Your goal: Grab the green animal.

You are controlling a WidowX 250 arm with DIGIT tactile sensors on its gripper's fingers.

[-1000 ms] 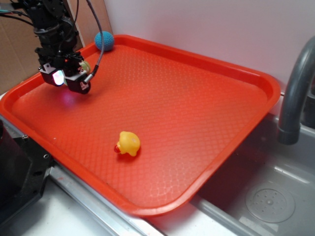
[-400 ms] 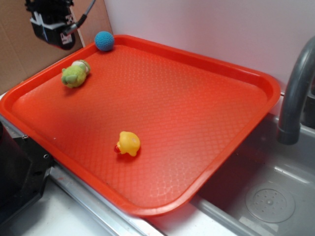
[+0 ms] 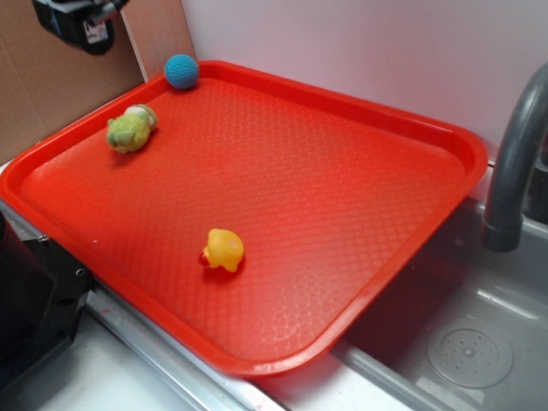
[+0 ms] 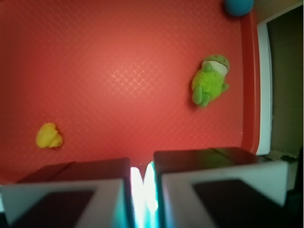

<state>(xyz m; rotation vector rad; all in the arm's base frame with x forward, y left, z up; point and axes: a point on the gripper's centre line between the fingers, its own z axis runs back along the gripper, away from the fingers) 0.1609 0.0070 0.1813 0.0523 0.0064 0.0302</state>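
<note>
1. Exterior view: your gripper hangs high at the top-left, off the tray's far-left rim and well apart from everything. Jaw state can't be read here. The green animal lies on its side on the tray, near the far-left edge, loose. The grab isn't done: you have descent, closing and lift left.
2. Same view, surroundings: blue ball in the tray's far corner, yellow duck near the front edge. Tray surface is textured red plastic, sitting over a grey sink with a faucet at right; pale wall behind.
3. Wrist view: jaws look nearly closed on nothing, only a thin lit slit between them. The green animal sits up-right of the fingers, close to the tray rim. You'll probably need to open before descending.
</note>
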